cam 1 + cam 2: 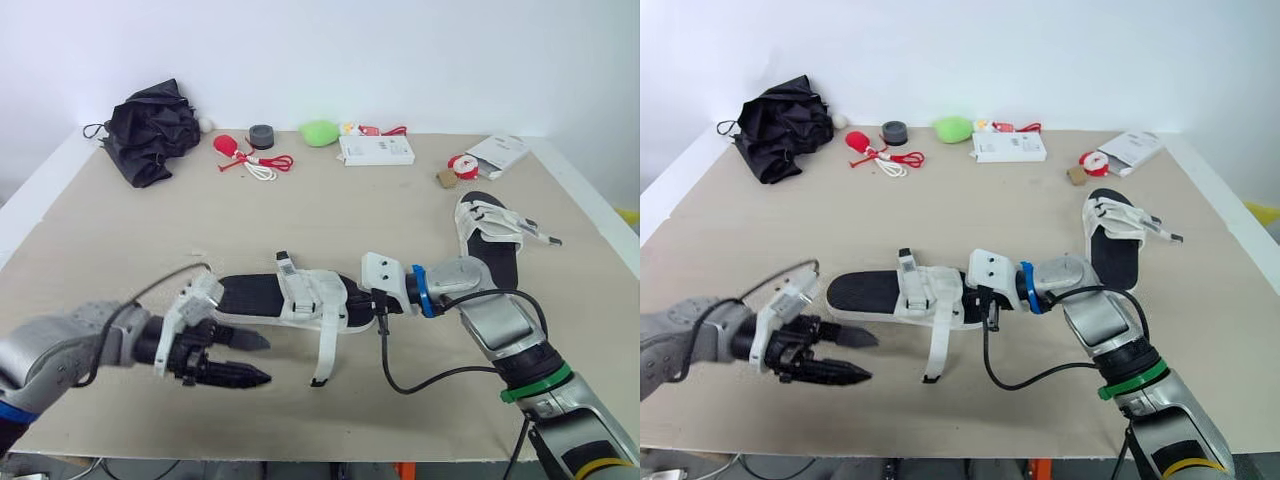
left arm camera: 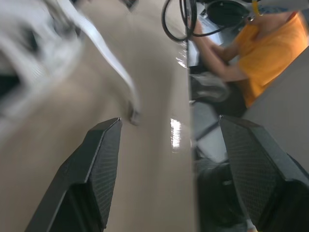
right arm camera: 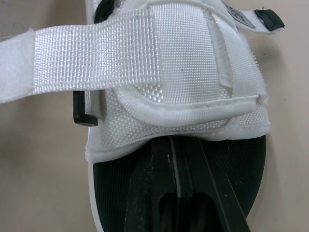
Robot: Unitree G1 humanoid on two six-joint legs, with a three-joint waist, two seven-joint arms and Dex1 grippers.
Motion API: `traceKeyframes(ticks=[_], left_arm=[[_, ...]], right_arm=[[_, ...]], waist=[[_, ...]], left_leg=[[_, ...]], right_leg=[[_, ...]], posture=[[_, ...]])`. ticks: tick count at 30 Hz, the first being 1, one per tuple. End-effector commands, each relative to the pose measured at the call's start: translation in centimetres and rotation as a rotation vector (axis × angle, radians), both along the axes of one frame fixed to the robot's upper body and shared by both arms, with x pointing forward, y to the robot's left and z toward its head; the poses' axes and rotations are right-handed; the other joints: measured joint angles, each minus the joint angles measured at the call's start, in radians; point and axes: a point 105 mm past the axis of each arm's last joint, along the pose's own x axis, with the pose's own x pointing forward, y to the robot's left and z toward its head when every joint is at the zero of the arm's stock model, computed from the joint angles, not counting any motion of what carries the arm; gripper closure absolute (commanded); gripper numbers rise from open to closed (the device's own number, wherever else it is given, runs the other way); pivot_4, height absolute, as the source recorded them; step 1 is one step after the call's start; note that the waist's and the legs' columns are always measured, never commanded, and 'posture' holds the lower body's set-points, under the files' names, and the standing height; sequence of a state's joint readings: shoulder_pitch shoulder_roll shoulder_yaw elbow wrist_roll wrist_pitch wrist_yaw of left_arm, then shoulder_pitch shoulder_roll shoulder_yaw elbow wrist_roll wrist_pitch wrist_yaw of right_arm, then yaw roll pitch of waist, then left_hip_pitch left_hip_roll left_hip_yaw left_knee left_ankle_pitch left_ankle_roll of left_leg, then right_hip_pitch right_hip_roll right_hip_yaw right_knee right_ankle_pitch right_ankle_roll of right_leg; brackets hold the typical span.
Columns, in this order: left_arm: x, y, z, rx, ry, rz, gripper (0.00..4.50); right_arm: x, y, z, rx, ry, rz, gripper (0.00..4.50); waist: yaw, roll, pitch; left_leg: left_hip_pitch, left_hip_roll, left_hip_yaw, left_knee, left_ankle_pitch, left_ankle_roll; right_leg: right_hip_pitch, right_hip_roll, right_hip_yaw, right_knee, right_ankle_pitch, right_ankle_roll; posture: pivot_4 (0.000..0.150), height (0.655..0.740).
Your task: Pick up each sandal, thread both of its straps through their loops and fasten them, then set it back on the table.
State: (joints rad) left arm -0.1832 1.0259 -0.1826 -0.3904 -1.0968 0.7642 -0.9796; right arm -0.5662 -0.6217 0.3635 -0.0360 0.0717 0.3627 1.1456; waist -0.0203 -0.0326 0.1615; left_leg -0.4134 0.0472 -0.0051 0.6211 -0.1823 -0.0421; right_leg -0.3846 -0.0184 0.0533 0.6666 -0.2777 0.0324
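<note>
My right gripper (image 3: 175, 164) has its two fingers pressed together and lying flat on the black footbed of the near sandal (image 1: 300, 297), tips tucked just under the white upper. I see nothing pinched between them. My left gripper (image 1: 268, 360) hangs spread wide and empty just off the sandal's other end, and the loose strap (image 1: 326, 352) trails down between the two grippers toward the near edge. To do this step well, I judge the right should act as an anchor pinning the sole while the left comes in low, nips the strap's free tip, and feeds it squarely at the black loop (image 3: 86, 112) so the webbing doesn't fold. The second sandal (image 1: 488, 240) lies beyond my right wrist with its straps undone. The tan table (image 1: 120, 250) looks flat and matte. A black umbrella (image 1: 150, 130) and a white box (image 1: 377, 150) sit well beyond both grippers, near a white wall. A person in an orange shirt (image 2: 270, 43) is just past the table's edge.
</note>
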Motion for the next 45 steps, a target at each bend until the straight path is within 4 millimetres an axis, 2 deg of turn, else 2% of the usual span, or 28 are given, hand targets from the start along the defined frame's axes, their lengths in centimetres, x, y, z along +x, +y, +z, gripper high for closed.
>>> traceKeyframes(ticks=[1,6,10,13,20,21,24,26,27,28,29,31,40,45], left_arm=[[0.9,-0.5,-2.0,0.069,-0.005,0.107,1.2],[2.4,-1.9,-4.5,0.105,-0.048,0.179,1.2],[2.6,-3.7,-4.6,0.068,-0.042,0.141,1.2],[1.4,-4.9,-3.4,-0.007,0.06,0.006,1.2],[-0.6,-5.2,-3.4,-0.002,0.15,-0.191,1.2],[-0.9,-5.2,-3.0,-0.019,0.176,-0.229,1.58],[-1.0,-5.1,-2.6,-0.024,0.195,-0.275,2.22],[-0.6,-5.3,-3.2,-0.005,0.169,-0.258,3.16],[-0.3,-5.5,-3.4,-0.003,0.158,-0.245,3.41],[0.0,-5.8,-3.6,-0.011,0.143,-0.232,3.41],[0.3,-6.0,-3.7,-0.018,0.129,-0.213,4.12],[0.6,-6.2,-4.0,-0.022,0.136,-0.191,4.47],[1.0,-6.4,-5.0,0.009,0.203,-0.109,4.47],[0.8,-5.5,-4.6,0.005,0.29,-0.089,4.47]], right_arm=[[-1.6,-0.2,-3.3,-0.073,0.127,0.011,4.5],[-2.2,-0.3,-3.5,-0.077,0.141,0.016,4.5],[-2.5,-0.3,-3.4,-0.079,0.148,0.011,4.5],[-2.9,-0.5,-3.5,-0.085,0.161,0.005,4.5],[-3.2,-0.6,-3.5,-0.089,0.17,-0.004,4.5],[-3.3,-0.5,-3.6,-0.09,0.173,-0.005,4.5],[-3.3,-0.6,-3.6,-0.091,0.174,-0.009,4.5],[-3.3,-0.7,-3.6,-0.091,0.174,-0.013,4.5],[-3.2,-0.7,-3.6,-0.091,0.174,-0.014,4.5],[-3.3,-0.7,-3.6,-0.091,0.174,-0.015,4.5],[-3.3,-0.7,-3.7,-0.091,0.173,-0.017,4.5],[-3.2,-0.7,-3.6,-0.09,0.173,-0.018,4.5],[-3.2,-0.8,-3.5,-0.092,0.169,-0.016,4.5],[-3.2,-0.7,-3.6,-0.097,0.17,-0.014,4.5]], waist=[[0.0,-0.001,0.0],[0.002,-0.001,-0.001],[0.003,-0.001,-0.004],[0.001,-0.001,-0.005],[0.0,-0.001,-0.004],[0.0,-0.002,-0.004],[0.0,-0.001,-0.004],[0.0,-0.001,-0.004],[0.0,-0.001,-0.004],[0.0,-0.001,-0.004],[0.001,-0.001,-0.004],[0.001,-0.002,-0.004],[0.001,-0.002,-0.004],[0.0,-0.002,-0.004]], left_leg=[[0.0,0.0,0.0,0.0,0.0,0.0],[0.0,0.001,-0.001,-0.003,0.0,0.0],[0.0,0.0,-0.001,-0.003,-0.002,-0.001],[0.001,0.0,-0.001,-0.003,-0.002,-0.001],[0.003,0.0,0.0,-0.003,-0.003,-0.001],[0.003,0.0,0.0,-0.003,-0.003,-0.001],[0.003,0.0,0.0,-0.003,-0.003,-0.001],[0.003,0.0,0.0,-0.003,-0.004,-0.001],[0.003,0.0,0.0,-0.003,-0.004,0.0],[0.003,0.0,0.0,-0.003,-0.004,0.0],[0.003,0.0,0.0,-0.003,-0.005,0.001],[0.003,-0.001,0.0,-0.002,-0.005,0.002],[0.003,-0.001,0.0,-0.002,-0.006,0.003],[0.003,-0.001,0.0,-0.002,-0.006,0.003]], right_leg=[[0.0,0.001,0.0,0.0,0.0,0.0],[-0.001,0.003,0.0,0.0,-0.001,-0.003],[0.0,0.002,0.0,0.0,-0.003,-0.002],[0.001,0.002,0.001,-0.001,-0.003,-0.002],[0.002,0.002,0.002,0.0,-0.004,-0.002],[0.002,0.002,0.002,0.0,-0.004,-0.002],[0.002,0.002,0.001,0.0,-0.004,-0.002],[0.002,0.002,0.002,-0.001,-0.004,-0.002],[0.002,0.002,0.002,-0.001,-0.005,-0.002],[0.002,0.002,0.002,0.0,-0.005,-0.002],[0.002,0.002,0.002,0.0,-0.005,-0.002],[0.002,0.002,0.002,-0.001,-0.005,-0.002],[0.003,0.002,0.002,0.0,-0.005,-0.001],[0.003,0.002,0.002,0.0,-0.005,-0.001]], posture=[[0.15,0.74],[0.15,0.74],[0.15,0.74],[0.15,0.74],[0.15,0.74],[0.15,0.74],[0.15,0.74],[0.15,0.74],[0.15,0.74],[0.15,0.74],[0.15,0.74],[0.15,0.74],[0.15,0.74],[0.15,0.74]])
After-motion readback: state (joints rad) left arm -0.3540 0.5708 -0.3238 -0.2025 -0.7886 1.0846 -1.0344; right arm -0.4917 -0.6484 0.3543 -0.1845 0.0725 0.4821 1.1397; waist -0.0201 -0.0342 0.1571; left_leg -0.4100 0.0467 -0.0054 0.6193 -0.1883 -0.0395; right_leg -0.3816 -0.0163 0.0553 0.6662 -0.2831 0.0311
